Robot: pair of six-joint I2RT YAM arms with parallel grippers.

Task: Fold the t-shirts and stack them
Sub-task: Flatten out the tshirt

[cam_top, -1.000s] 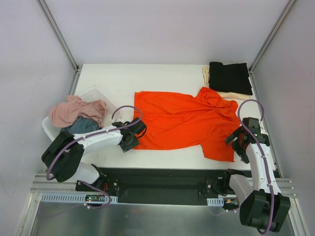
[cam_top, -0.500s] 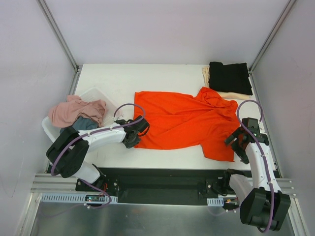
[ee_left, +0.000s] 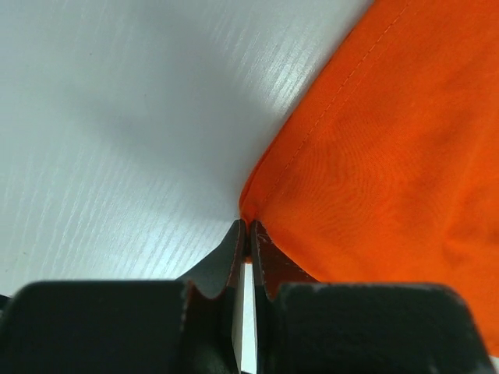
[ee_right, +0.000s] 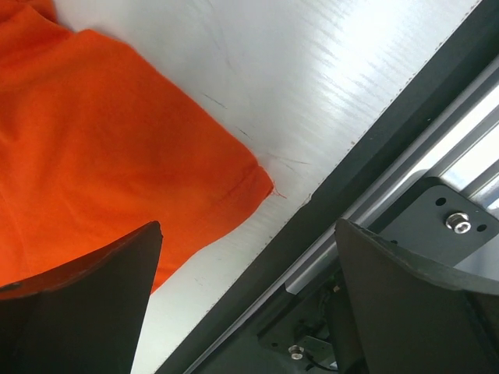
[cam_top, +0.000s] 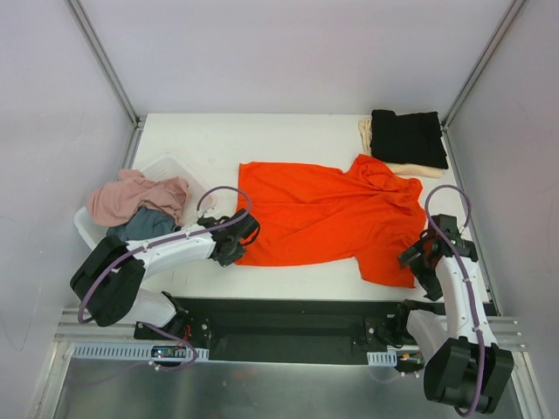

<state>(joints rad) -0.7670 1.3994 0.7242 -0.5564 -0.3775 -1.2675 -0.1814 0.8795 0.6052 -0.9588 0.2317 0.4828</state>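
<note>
Orange-red cloth t-shirt (cam_top: 327, 218) spread flat mid-bench (cam_top: 210, 140), collar end to the right. Left fingers (ee_left: 243, 238) pinched shut on its near left hem corner. Right fingers (cam_top: 417, 262) spread wide over the near right sleeve corner, gripping nothing. Far right corner: folded black t-shirt (cam_top: 406, 138) atop a cream-beige t-shirt (cam_top: 365, 131).

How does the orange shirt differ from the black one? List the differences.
The orange shirt lies spread open; the black shirt is folded into a compact block. The orange shirt rests straight on the table, mid-way across; the black shirt sits on a cream shirt at the far right corner. Both are plain-coloured.
</note>
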